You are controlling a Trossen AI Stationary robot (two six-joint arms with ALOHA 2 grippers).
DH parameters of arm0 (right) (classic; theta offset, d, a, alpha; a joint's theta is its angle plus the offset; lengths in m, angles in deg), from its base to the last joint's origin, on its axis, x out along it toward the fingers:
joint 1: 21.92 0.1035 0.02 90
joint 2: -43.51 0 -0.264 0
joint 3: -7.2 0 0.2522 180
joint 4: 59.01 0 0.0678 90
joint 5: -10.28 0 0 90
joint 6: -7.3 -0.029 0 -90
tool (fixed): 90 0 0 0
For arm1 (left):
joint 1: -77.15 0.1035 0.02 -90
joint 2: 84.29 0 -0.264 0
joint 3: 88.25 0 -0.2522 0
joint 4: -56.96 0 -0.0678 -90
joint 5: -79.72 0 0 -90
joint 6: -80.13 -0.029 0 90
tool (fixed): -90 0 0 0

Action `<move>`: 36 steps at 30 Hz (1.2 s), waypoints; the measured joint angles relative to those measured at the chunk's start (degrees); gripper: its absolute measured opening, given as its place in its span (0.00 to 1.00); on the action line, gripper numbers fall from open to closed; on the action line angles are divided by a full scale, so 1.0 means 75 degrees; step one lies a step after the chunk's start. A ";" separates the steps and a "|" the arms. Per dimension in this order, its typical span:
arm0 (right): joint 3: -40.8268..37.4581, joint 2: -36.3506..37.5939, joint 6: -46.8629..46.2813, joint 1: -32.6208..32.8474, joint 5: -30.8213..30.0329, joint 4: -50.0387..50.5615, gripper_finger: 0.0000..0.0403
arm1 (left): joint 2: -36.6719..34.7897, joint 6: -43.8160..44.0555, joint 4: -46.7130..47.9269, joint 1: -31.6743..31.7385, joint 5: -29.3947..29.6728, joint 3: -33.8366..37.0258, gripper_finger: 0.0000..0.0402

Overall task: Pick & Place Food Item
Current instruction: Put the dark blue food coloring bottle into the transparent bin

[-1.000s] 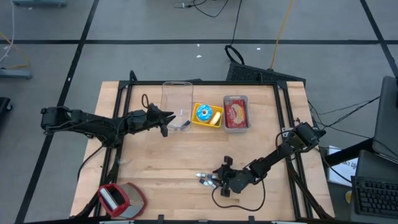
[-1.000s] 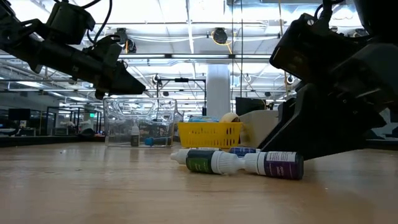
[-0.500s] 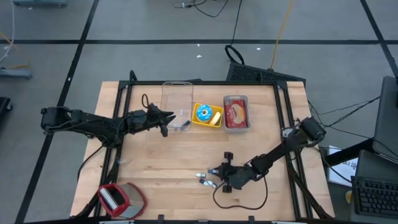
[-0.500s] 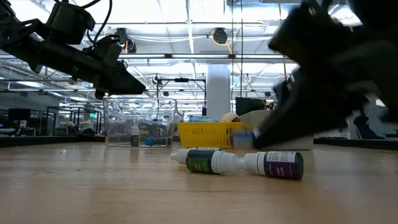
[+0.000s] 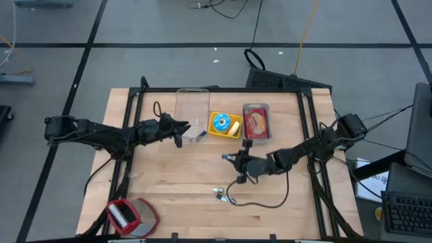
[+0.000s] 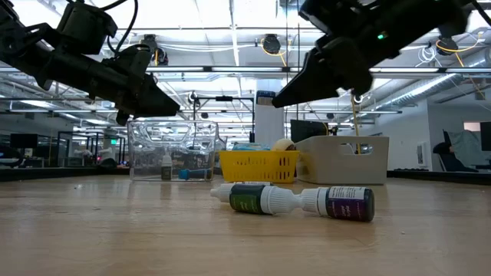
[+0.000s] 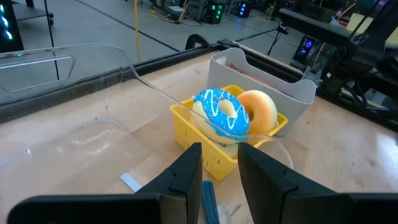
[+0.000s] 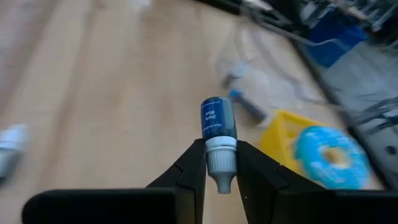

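My right gripper (image 5: 228,159) hangs above the middle of the table, shut on a small dropper bottle with a blue label (image 8: 217,120). Two more dropper bottles, one green (image 6: 249,199) and one purple (image 6: 341,203), lie on their sides on the wood nearer the front edge. My left gripper (image 5: 183,128) hovers at the near left corner of a clear container (image 5: 192,101). Its fingers stand a narrow gap apart with nothing between them. A yellow basket (image 7: 186,124) beside the container holds a blue-iced doughnut (image 7: 222,112) and a plain one (image 7: 260,113). My right gripper pinches the bottle at its white cap end (image 8: 221,155) between the two fingers. The blue-labelled body sticks out forward past the fingertips, in line with the fingers. The gripper points toward the table's left, slanting a little down, and the bottle is lifted clear of the table.
A grey tray (image 5: 246,108) with a red packet stands right of the basket along the far side. Small bottles lie inside the clear container (image 6: 173,153). A red and grey object (image 5: 128,216) sits at the near left corner. Black frame rails border the table.
My right gripper has taken hold of the blue-labelled bottle among the three near the front edge. It has lifted the bottle clear and carried it up and toward the far edge, rolling as it went. The green and purple bottles stayed where they lay.
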 joint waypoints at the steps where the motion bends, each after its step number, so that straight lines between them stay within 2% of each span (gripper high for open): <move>1: 0.0000 0.0040 0.0178 -0.0134 0.0004 -0.0010 0.15 | 0.0000 -0.0005 -0.0020 0.0000 -0.0001 0.0000 0.26; 4: 0.0003 0.0130 0.0559 -0.0606 0.0309 -0.0076 0.16 | 0.0000 0.0163 -0.0069 0.0003 -0.0001 0.0000 0.26; 9: 0.0003 0.0138 0.1030 -0.1463 0.1757 -0.0322 0.14 | 0.0002 0.0968 -0.0116 -0.0009 -0.0004 0.0000 0.26; 14: 0.0003 0.0141 0.1851 -0.2290 0.3143 -0.1381 0.15 | 0.0000 0.1223 -0.0407 -0.0010 -0.0011 -0.0003 0.26; 19: 0.0009 0.0147 0.2682 -0.2935 0.3993 -0.1915 0.15 | 0.0000 0.1641 -0.0443 -0.0009 -0.0134 -0.0001 0.27; 23: 0.0009 0.0144 0.3187 -0.3153 0.4021 -0.1906 0.15 | 0.0005 0.2629 -0.1066 -0.0031 -0.0995 -0.0022 0.37; 26: 0.0009 0.0144 0.3475 -0.3172 0.4024 -0.2020 0.15 | 0.0158 0.3147 -0.1196 -0.0198 -0.1272 -0.0276 0.48; 31: 0.0009 0.0144 0.3753 -0.3074 0.4243 -0.2528 0.15 | 0.0479 0.2910 -0.0898 -0.0531 -0.1277 -0.1053 0.62; 36: 0.0009 0.0144 0.3757 -0.2914 0.4192 -0.2727 0.15 | 0.1253 0.2709 -0.0342 -0.0793 -0.1245 -0.1955 0.66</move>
